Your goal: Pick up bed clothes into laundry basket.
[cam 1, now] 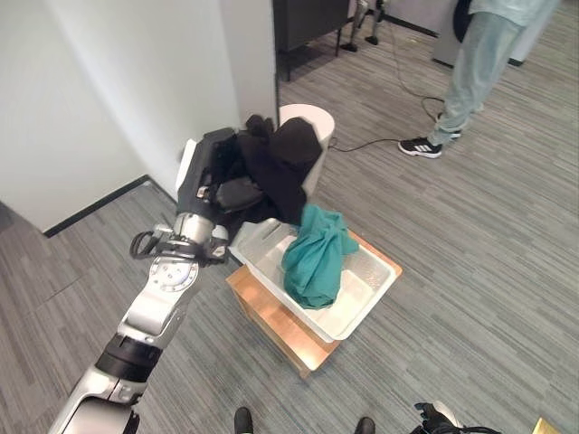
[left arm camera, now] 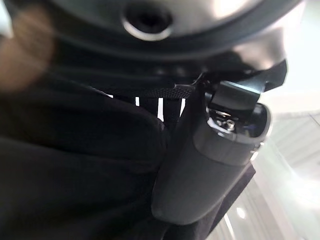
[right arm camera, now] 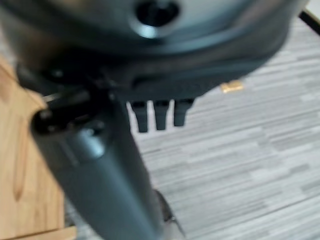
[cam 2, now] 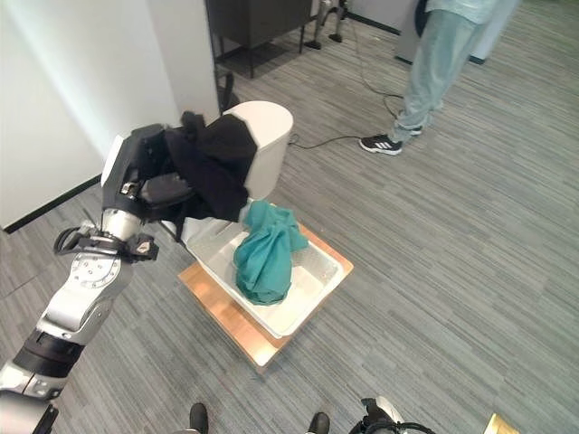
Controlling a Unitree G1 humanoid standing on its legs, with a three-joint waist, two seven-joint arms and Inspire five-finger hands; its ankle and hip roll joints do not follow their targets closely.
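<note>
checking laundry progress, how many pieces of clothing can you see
2. A black garment is held up in the left hand above the white basket. A teal garment lies bunched inside the basket. More may be hidden beneath it.

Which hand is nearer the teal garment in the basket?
Left. The left hand hovers beside the white basket clutching black clothing, just above the teal garment. The right hand hangs low over the floor.
</note>
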